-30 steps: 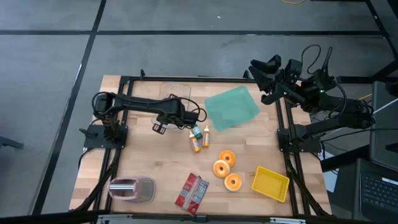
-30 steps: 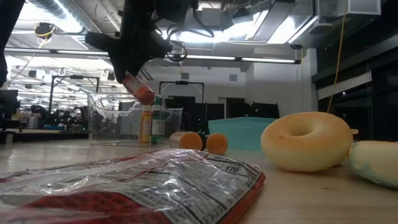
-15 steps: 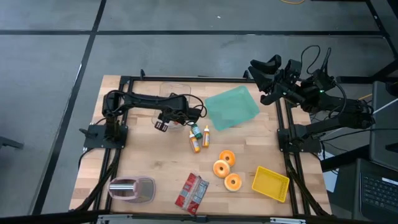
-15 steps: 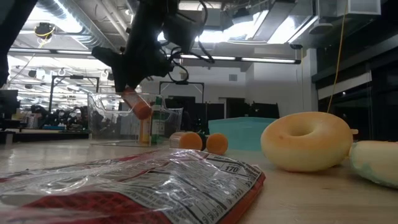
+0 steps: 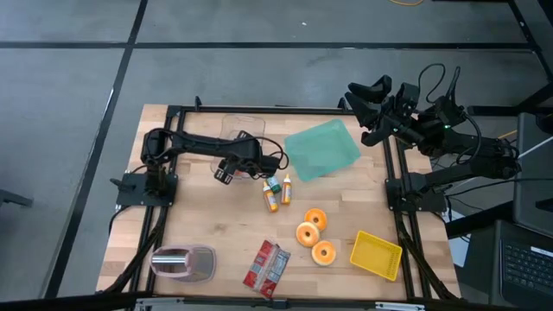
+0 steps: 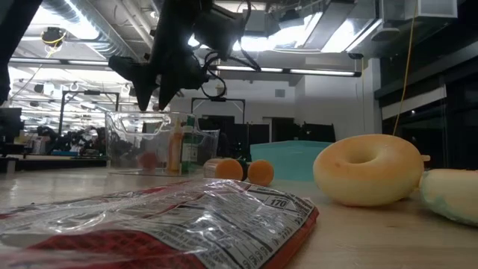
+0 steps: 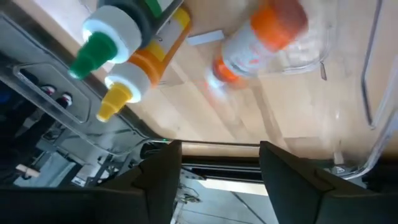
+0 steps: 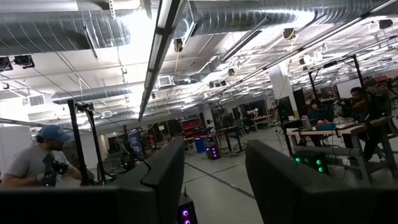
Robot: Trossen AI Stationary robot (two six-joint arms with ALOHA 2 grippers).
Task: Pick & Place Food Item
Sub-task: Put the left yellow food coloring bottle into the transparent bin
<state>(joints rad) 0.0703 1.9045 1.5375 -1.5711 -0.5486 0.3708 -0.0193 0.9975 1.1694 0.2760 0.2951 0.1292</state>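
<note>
My left gripper [image 5: 222, 175] [image 6: 153, 101] [image 7: 217, 177] hangs open above the table's far left part, pointing steeply down, with nothing between its fingers. Under it a small orange-capped bottle [image 7: 261, 37] [image 6: 149, 158] shows blurred at the clear container [image 5: 243, 127] [image 6: 160, 138]. The bottle is inside the container. A green-capped bottle [image 7: 102, 37] and a yellow-capped one [image 7: 134, 84] stand close by. My right gripper [image 5: 363, 112] [image 8: 214, 186] is raised at the far right, open, looking into the room.
A teal board [image 5: 321, 149] lies at the far middle. More small bottles [image 5: 276, 190] lie mid-table, with three donuts [image 5: 314, 233] nearer. A yellow tray [image 5: 377, 254] sits near right, a red packet [image 5: 266, 268] at the near edge and a pink-grey appliance [image 5: 183, 262] near left.
My left gripper has sunk a little and opened, letting go of the orange-capped bottle. The bottle has dropped from between the fingers down to table level at the clear container.
</note>
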